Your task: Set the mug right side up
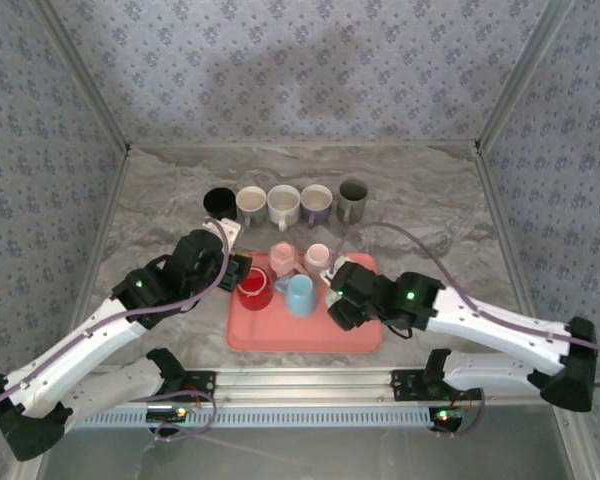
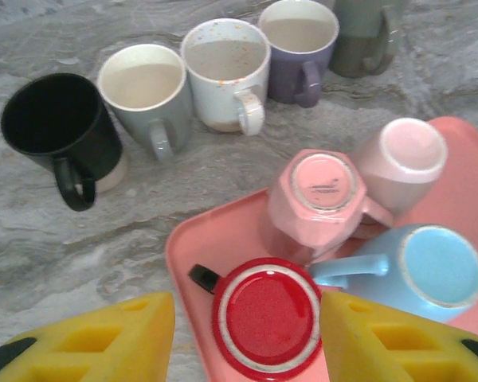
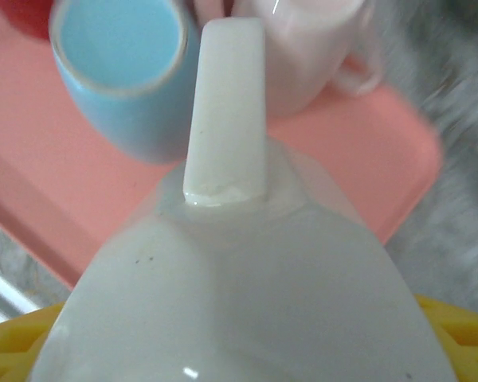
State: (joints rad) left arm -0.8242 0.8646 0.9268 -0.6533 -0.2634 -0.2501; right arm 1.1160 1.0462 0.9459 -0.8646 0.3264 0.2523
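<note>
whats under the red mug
The pink tray: the red mug stands upside down on it, base up. Anything trapped beneath the mug is covered by its own walls and cannot be seen.

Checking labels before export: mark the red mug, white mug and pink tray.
red mug (image 2: 264, 317): left wrist view, its upturned base.
white mug (image 3: 239, 302): right wrist view, its side wall.
pink tray (image 2: 199, 243): left wrist view, bare floor by the left rim.

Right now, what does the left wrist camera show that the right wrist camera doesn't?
Left wrist: a row of five upright mugs on the table. Right wrist: a white mug close up, between the yellow pads of the right pincer. Both: the blue mug, the pale pink mug and the pink tray.
</note>
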